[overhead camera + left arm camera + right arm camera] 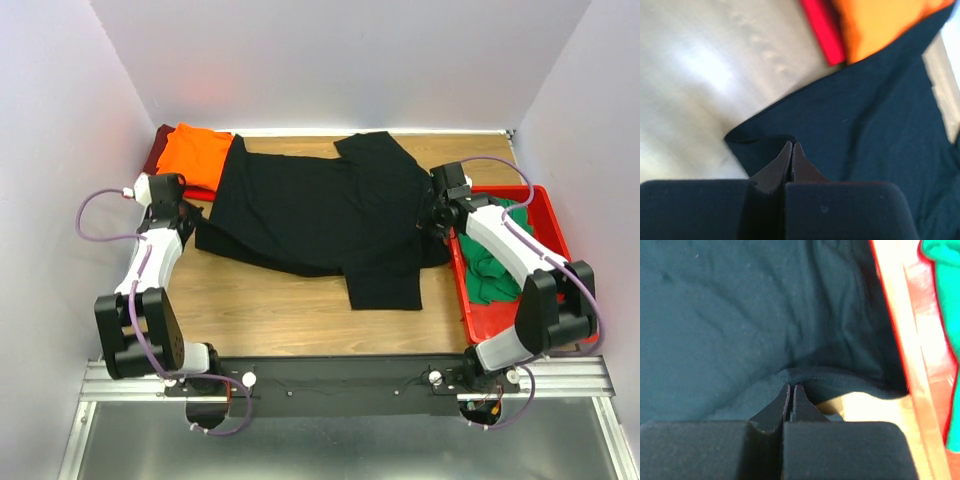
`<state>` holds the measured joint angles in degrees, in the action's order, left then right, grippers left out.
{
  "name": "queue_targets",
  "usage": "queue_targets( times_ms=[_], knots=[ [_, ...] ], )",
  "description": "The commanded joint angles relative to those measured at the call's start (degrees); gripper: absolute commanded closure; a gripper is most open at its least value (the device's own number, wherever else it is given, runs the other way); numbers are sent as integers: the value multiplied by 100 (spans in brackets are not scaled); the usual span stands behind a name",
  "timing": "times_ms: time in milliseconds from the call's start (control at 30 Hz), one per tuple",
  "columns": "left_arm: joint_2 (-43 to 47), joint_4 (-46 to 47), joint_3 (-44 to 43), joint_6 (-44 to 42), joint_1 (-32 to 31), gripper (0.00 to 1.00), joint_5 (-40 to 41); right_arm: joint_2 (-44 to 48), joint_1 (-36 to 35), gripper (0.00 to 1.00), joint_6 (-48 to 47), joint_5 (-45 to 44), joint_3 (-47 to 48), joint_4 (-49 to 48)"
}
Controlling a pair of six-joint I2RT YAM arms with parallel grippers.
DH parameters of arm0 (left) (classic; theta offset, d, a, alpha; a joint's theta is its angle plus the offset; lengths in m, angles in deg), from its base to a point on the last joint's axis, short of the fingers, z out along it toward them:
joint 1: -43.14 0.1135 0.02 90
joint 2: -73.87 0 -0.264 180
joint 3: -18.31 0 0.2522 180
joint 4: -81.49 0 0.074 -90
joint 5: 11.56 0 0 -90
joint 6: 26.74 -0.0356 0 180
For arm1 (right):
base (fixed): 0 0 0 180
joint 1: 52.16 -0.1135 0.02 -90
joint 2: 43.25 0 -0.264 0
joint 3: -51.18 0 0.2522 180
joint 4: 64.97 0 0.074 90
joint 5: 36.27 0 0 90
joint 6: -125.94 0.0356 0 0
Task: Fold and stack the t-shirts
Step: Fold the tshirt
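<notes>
Both grips look thin: left gripper (792, 145) and right gripper (791, 386), jaws squeezed together on opposite edges of the black t-shirt (320, 215) spread across the table (260, 300), could lose a hem if they lift unevenly, skewing the fold or snagging the red bin (548, 205).

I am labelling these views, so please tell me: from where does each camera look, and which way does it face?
Top external: above and behind the bases, facing down at the table; left arm and right arm show, one at each end of the black t-shirt.
Left wrist: on the left arm, facing along its shut left tool, which pinches the shirt's edge.
Right wrist: likewise, right tool at the hem, beside the red bin.
Shared: all see the black t-shirt.
</notes>
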<state>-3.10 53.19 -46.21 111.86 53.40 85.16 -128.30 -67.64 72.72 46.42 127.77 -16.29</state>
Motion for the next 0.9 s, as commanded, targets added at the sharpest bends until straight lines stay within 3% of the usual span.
queue_targets(
  times_ms=[0,233,867],
  knots=[
    [-362,207,-381,159,-156,100,198,-336,177,100,-135,-209,247,-310],
    [-942,128,-777,229,-235,100,294,-766,616,100,-294,124,458,-477],
    [-1865,-22,-1436,-219,-235,100,269,-1171,775,99,-127,353,441,-802]
  ],
)
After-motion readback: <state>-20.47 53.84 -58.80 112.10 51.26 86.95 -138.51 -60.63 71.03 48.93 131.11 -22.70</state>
